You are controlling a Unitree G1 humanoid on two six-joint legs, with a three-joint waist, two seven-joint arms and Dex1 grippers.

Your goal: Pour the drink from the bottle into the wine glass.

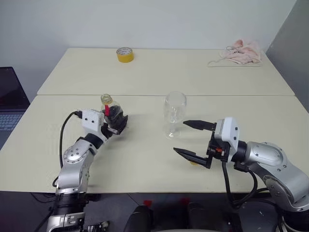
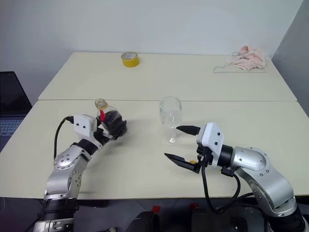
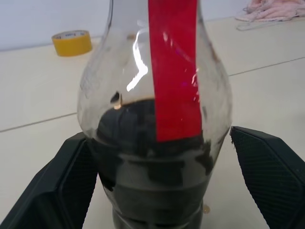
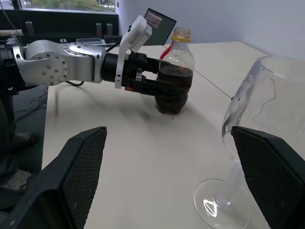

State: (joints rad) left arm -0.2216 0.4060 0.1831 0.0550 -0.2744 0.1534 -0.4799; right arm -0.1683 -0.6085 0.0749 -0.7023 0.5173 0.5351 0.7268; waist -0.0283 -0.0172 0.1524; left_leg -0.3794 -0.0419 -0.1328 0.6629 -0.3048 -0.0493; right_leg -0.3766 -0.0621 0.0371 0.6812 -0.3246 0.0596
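The bottle (image 1: 110,110) of dark drink (image 4: 174,86) stood upright on the near table (image 1: 145,164), between the spread fingers of the left gripper (image 1: 116,121), not clamped. The empty wine glass (image 1: 174,114) stood to its right. The right gripper (image 1: 193,140) hovered released beside the glass.

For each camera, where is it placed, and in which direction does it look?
Left and right eye views: on the head, looking forward and down over the table; both arms show.
Left wrist view: along the open left gripper, fingers flanking the bottle.
Right wrist view: along the open right gripper toward the wine glass.
Both wrist views share the bottle.
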